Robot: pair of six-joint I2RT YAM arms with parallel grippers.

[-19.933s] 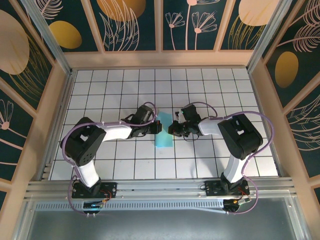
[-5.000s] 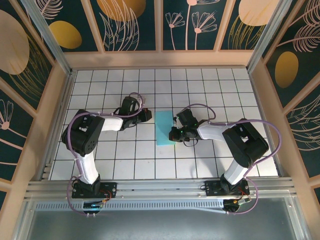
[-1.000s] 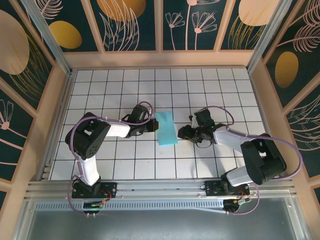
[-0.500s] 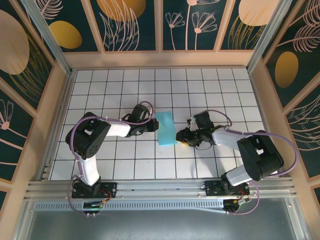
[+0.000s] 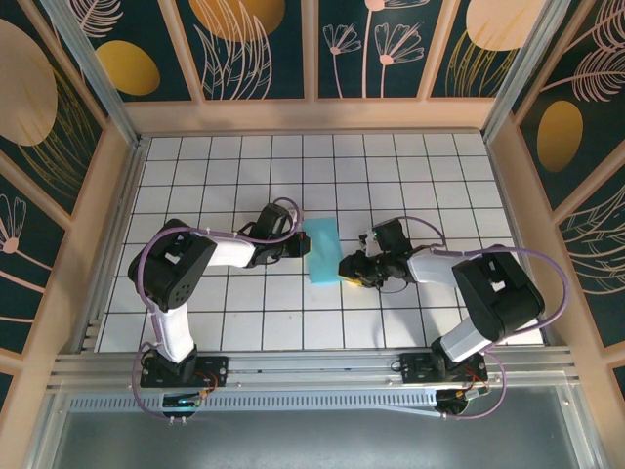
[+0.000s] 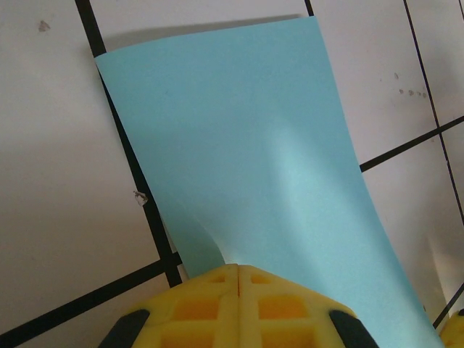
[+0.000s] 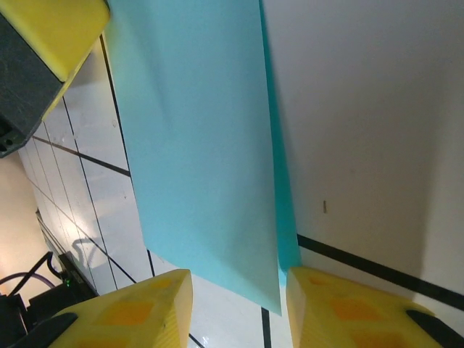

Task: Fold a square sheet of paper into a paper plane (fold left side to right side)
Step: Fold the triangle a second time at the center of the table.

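- One sheet of turquoise-blue paper is found near the middle of the white gridded worktop. It is folded to a narrow rectangle with its long sides running away from the arm bases.
- Two layers are noted in the right wrist view. A lighter layer lies on top, and a darker strip of the lower layer shows along one long edge.
- The paper lies flat for most of its length in the left wrist view. A slight curl is raised at the end nearest that camera.
- The left gripper is placed at the paper's left long edge. Its jaws are closed, and the yellow fingers meet along a seam at the curled end of the paper. It cannot be told whether any paper is pinched between them.
- The right gripper is placed at the paper's near right corner. Its jaws are parted, and that corner lies in the gap between them, close beside one finger.
- The paper is thus bracketed between the two grippers, one at each side.
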